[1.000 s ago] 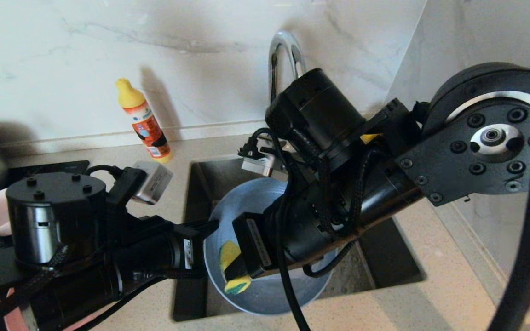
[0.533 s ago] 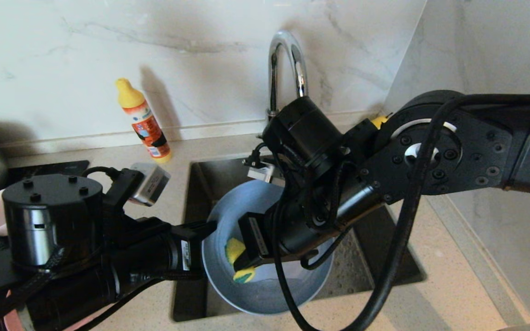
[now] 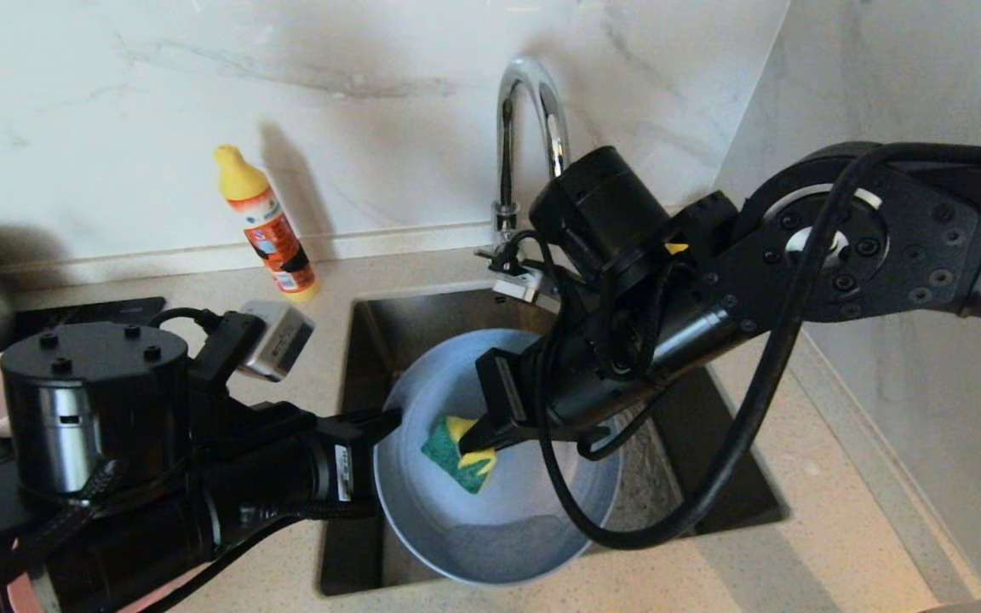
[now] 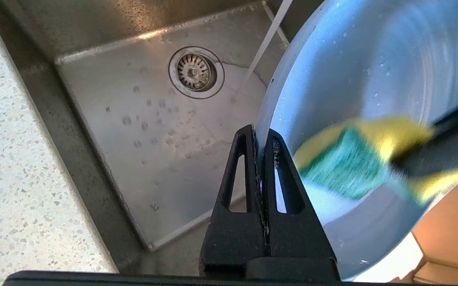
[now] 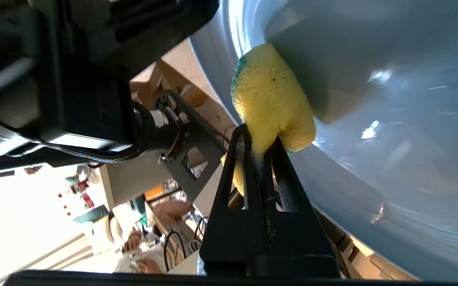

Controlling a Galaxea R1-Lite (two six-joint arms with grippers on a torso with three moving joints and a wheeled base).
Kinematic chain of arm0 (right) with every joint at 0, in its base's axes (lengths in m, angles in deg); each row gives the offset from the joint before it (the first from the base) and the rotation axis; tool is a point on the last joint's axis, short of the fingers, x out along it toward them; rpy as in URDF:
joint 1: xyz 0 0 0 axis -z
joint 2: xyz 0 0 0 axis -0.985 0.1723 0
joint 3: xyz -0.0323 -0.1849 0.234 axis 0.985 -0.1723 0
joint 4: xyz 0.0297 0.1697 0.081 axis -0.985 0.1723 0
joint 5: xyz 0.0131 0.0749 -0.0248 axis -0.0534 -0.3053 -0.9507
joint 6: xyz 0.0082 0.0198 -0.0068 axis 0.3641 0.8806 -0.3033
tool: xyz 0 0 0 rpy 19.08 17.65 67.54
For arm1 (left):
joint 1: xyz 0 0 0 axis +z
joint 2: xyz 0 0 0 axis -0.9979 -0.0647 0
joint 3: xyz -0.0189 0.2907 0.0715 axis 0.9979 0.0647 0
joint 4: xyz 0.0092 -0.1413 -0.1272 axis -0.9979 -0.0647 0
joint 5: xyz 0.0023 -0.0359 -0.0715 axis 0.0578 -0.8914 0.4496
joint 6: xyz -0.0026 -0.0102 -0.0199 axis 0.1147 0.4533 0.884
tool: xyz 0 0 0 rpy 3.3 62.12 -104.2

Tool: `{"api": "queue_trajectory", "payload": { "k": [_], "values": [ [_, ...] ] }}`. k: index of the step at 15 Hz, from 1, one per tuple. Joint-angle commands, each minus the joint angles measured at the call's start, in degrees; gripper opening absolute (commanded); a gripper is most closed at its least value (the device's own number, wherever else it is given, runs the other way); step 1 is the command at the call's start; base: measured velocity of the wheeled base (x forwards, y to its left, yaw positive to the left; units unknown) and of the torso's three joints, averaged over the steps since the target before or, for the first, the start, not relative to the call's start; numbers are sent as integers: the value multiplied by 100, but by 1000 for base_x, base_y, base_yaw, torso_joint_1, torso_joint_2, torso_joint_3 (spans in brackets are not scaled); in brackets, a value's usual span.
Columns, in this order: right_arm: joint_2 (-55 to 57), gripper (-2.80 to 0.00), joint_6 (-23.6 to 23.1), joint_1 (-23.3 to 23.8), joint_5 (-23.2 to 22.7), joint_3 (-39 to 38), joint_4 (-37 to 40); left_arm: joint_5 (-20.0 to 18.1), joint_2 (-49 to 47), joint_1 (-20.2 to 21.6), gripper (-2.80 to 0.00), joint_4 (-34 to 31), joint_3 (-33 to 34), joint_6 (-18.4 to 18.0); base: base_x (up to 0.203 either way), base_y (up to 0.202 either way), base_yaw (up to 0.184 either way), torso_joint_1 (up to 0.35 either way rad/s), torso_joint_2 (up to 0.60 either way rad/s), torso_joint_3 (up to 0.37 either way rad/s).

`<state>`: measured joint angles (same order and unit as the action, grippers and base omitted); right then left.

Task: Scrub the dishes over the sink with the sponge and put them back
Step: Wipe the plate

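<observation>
The sponge (image 3: 459, 452) has slid from the grey-blue plate's (image 3: 533, 545) left side toward its middle, green side now up, so scrubbing is underway. My right gripper (image 3: 475, 443) pinches the sponge against the plate's face; my left gripper (image 4: 261, 137) clamps the plate's rim, holding it tilted over the sink (image 4: 141, 131).

Right gripper (image 5: 260, 137): two black fingers pinched together on the sponge (image 5: 270, 99), jaws closed with yellow foam squeezed between the tips. Sponge: yellow, bulging out past the fingertips, a thin green edge showing along one side; pressed against the inner face of the grey-blue plate (image 5: 392, 139). Plate: filled most of the view, glossy with highlights, rim running beside the sponge. Left arm (image 5: 74, 79): black housing and cabling close beside the plate's rim.
</observation>
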<state>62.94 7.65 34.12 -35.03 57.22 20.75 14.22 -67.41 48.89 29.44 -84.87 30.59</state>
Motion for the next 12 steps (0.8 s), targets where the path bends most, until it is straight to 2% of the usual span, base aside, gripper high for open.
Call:
{"api": "queue_trajectory", "payload": {
  "k": [1,6,9,12],
  "values": [
    [-153,-280,9,164,-11,18,17,3,5,-4,-280,17,3,-1,0,0,0,0,0,0],
    [-349,-280,-5,503,-7,-56,164,23,55,5,-280,23,12,8,0,0,0,0,0,0],
    [-449,-280,-42,535,-7,-84,646,29,96,5,-280,8,-57,8,0,0,0,0,0,0],
    [-466,-280,-39,452,-10,-320,756,38,87,5,-280,17,-76,8,0,0,0,0,0,0]
  ]
}}
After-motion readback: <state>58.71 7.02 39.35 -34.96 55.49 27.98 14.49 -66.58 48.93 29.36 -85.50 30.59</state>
